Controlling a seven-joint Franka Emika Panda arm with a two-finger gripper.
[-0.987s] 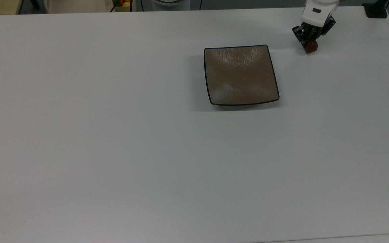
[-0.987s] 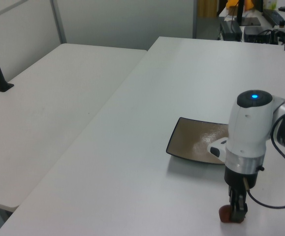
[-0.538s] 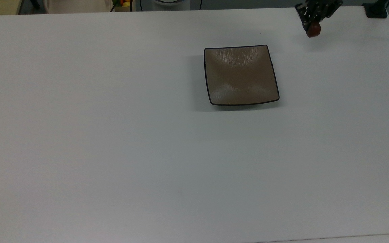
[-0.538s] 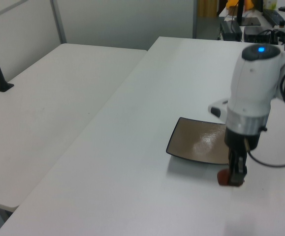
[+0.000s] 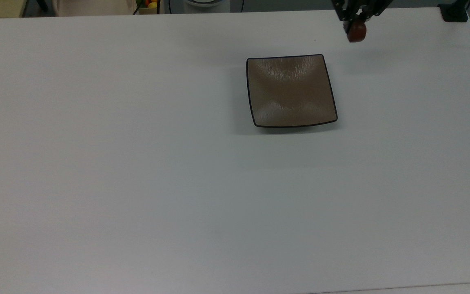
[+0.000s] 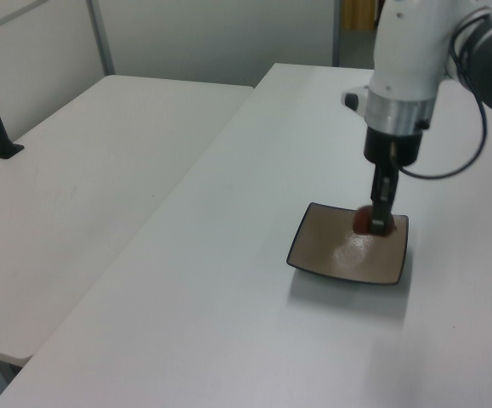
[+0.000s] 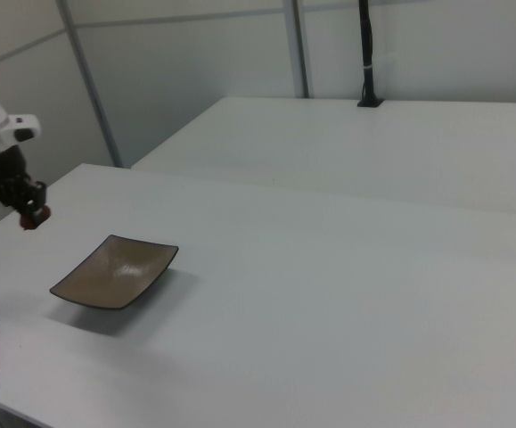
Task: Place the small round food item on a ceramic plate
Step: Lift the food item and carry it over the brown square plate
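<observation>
— Red-brown small round food item [image 5: 357, 31]: pinched in the claw [image 5: 355, 25], lifted clear of the tabletop [image 5: 137, 183]?
— Gripped and aloft; picked up, not yet delivered.
— Over the ceramic plate [image 5: 291, 92]?
— Beyond its corner at the top view's right; looks above it in the left view; carry across and release left.
</observation>
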